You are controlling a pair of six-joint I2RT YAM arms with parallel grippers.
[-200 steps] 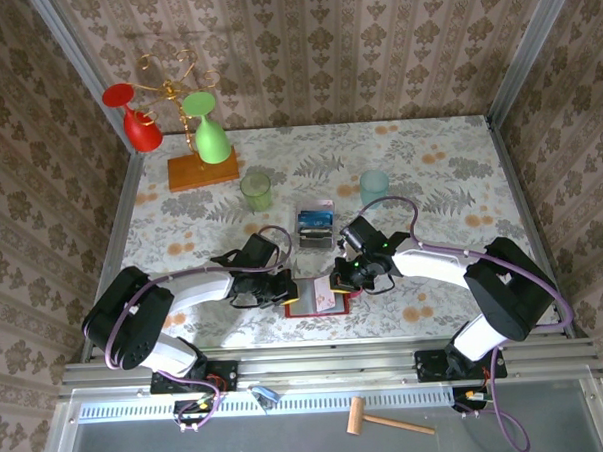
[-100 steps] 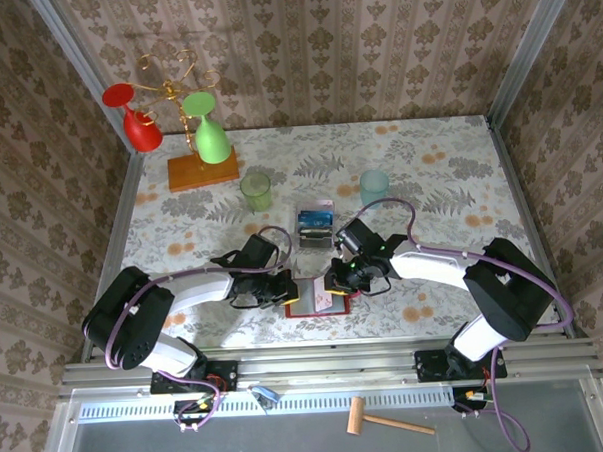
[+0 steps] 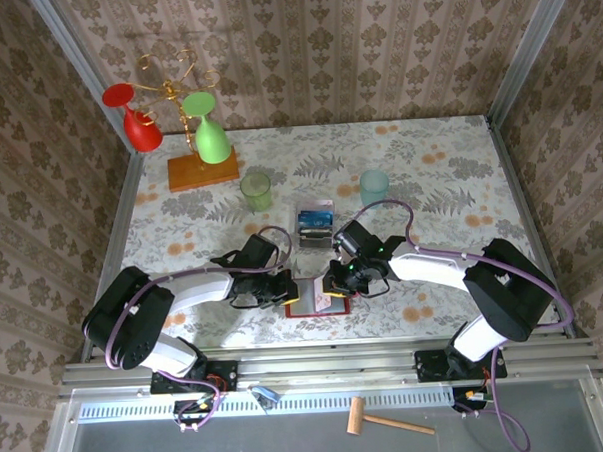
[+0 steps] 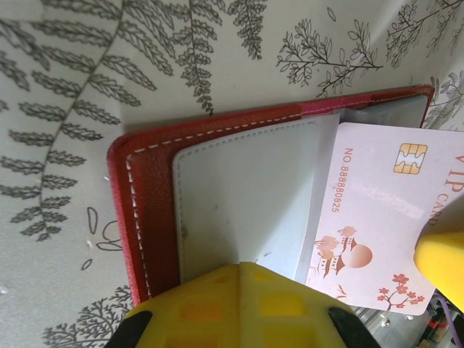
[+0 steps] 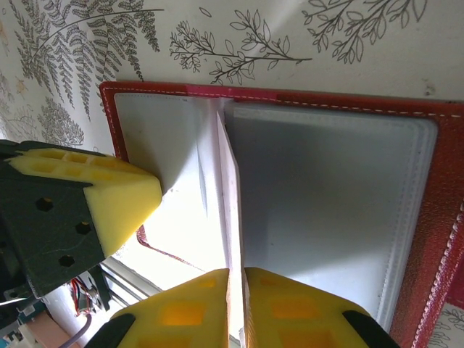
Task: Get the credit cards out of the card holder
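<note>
Floral desk (image 3: 430, 180), near edge: left fingers (image 4: 239, 304) pressed together on open card holder (image 4: 148, 210), right fingers (image 5: 217, 290) pinching pink credit card (image 4: 377, 217).

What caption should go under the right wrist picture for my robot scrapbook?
The right hand pinches a pale card, seen edge-on, over the open red card holder.

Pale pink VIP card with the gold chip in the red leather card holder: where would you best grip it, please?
Pinch the pale pink VIP card by its free chip end, fingers on both flat faces, from the side away from the red leather card holder. It is thin, and that end lies bare. The right gripper holds it by the side edge near the VIP print.
</note>
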